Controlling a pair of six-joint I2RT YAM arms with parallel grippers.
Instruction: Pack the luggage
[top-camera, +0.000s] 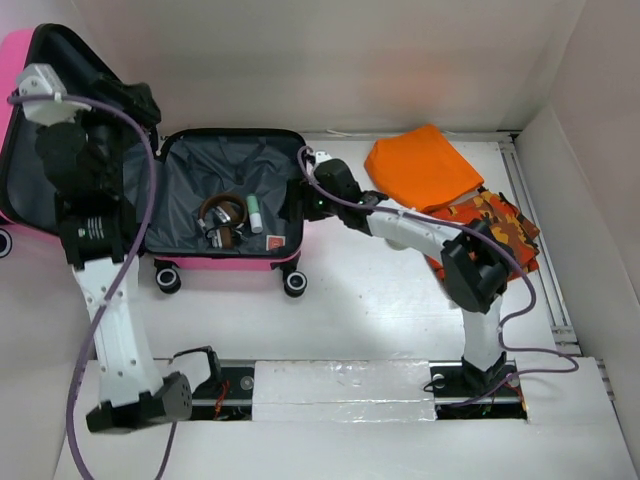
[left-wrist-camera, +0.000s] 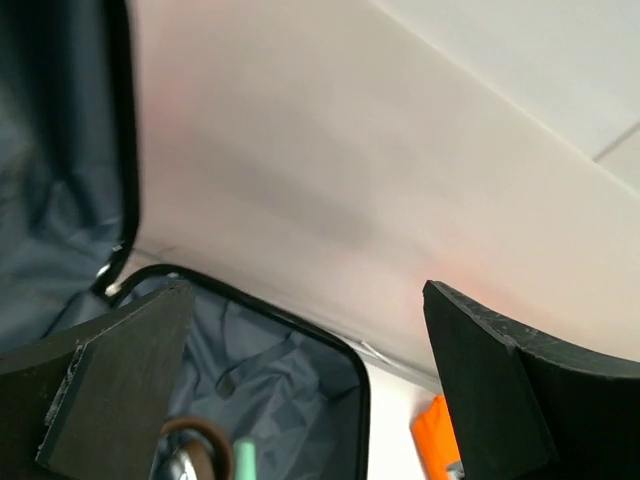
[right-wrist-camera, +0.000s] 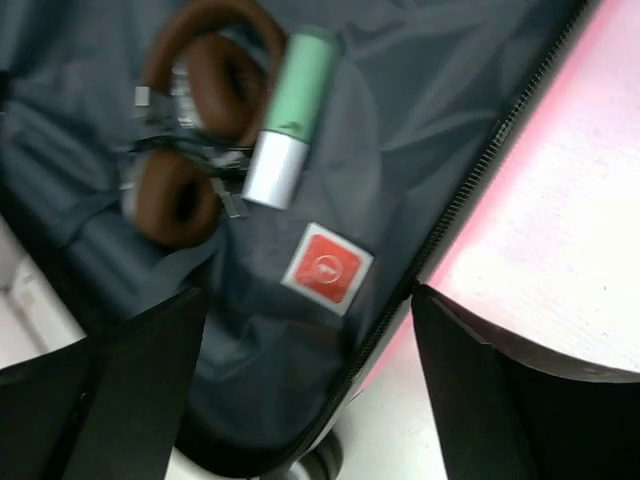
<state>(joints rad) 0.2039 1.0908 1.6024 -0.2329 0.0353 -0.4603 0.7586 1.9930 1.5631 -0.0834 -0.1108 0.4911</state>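
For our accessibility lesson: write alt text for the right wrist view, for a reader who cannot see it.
The open pink hard-shell suitcase, grey-lined, holds brown padded headphones, a mint-green and silver tube and a small flat red square; the right claw hovers open above.

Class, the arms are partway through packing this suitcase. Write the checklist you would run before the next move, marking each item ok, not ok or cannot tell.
1. Luggage lies open, lining exposed: ok.
2. Right hand open and empty, over the luggage's edge: ok.
3. Left hand open and empty: ok.
4. Bare lining free beside the headphones and green tube: ok.
5. Orange cloth and patterned cloth packed: not ok, both lie outside on the table.
6. Raised lid will stay up unaided: cannot tell.
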